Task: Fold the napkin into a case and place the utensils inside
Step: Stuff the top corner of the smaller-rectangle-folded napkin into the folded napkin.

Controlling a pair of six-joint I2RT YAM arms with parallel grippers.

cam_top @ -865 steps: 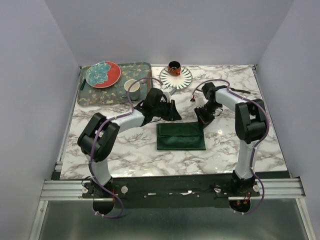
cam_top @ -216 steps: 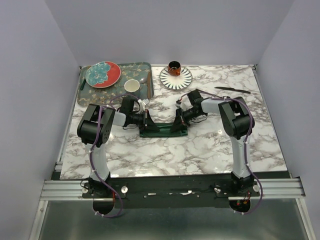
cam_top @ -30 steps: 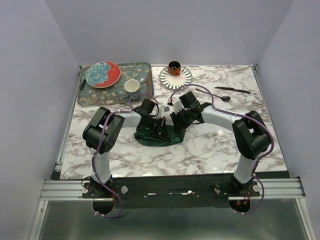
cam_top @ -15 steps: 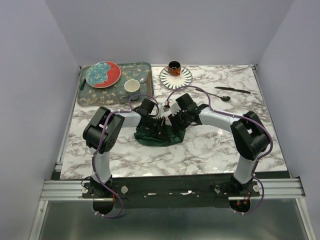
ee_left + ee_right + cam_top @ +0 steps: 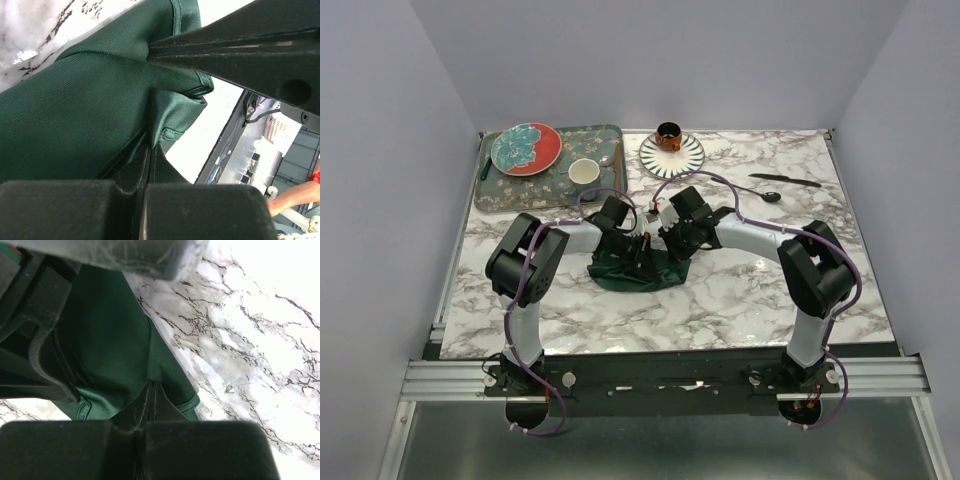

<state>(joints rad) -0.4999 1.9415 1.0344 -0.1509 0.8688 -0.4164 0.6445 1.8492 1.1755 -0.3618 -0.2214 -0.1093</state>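
The dark green napkin (image 5: 638, 272) lies bunched in a rounded heap at the table's middle. My left gripper (image 5: 638, 250) and my right gripper (image 5: 667, 247) stand close together over its far edge. The left wrist view shows the left gripper (image 5: 150, 146) shut on a fold of the napkin (image 5: 75, 115). The right wrist view shows the right gripper (image 5: 151, 385) shut on another fold of the napkin (image 5: 110, 350). A black knife (image 5: 785, 180) lies at the far right. A black spoon-like piece (image 5: 748, 190) lies left of it. The fork is not in view.
A floral tray (image 5: 500, 190) at the far left holds a red and teal plate (image 5: 525, 148), a white cup (image 5: 584, 172) and a silver spoon (image 5: 605, 160). A striped plate (image 5: 688, 158) with an orange cup (image 5: 668, 134) stands at the back middle.
Compared with a second ago the right gripper has shifted slightly left toward the left gripper, with the napkin still bunched between them. Much earlier the napkin lay flat, then as a narrow strip.
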